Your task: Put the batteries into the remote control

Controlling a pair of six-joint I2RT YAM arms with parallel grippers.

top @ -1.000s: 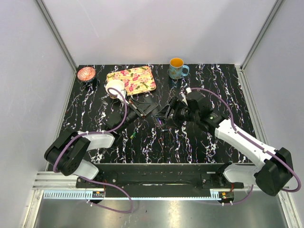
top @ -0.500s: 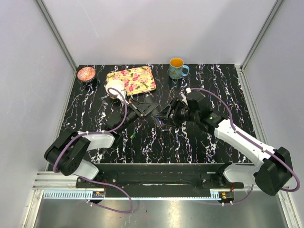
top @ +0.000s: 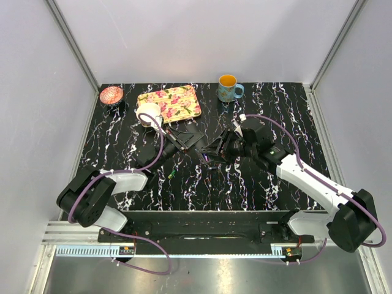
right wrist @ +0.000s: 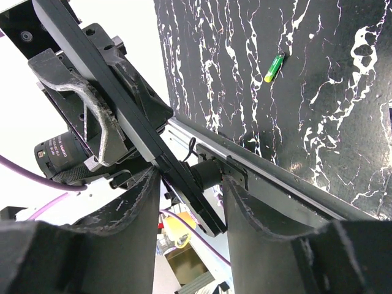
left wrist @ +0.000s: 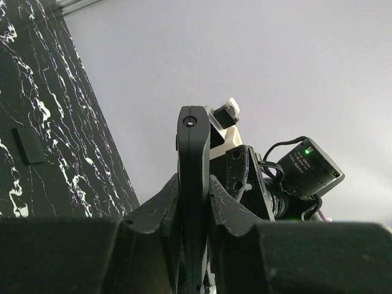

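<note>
My left gripper [left wrist: 193,187] is shut on the slim black remote control [left wrist: 192,138] and holds it on edge above the table, pointing at the right arm. In the top view the left gripper [top: 185,139] and the right gripper [top: 211,150] meet over the middle of the table. In the right wrist view the remote [right wrist: 122,116] runs slantwise and its end lies between the spread fingers of my right gripper [right wrist: 187,180], which is open. A green-yellow battery [right wrist: 274,67] lies on the table, also in the top view [top: 171,175]. I see other small batteries near the grippers in the top view.
A floral tray [top: 169,103], a white cup [top: 147,114] and a pink bowl [top: 111,95] stand at the back left. A blue mug [top: 228,88] stands at the back middle. A small flat black rectangle [left wrist: 29,145] lies on the marbled table.
The right gripper has shifted very slightly at the remote's end. The left arm and the remote have stayed put.
</note>
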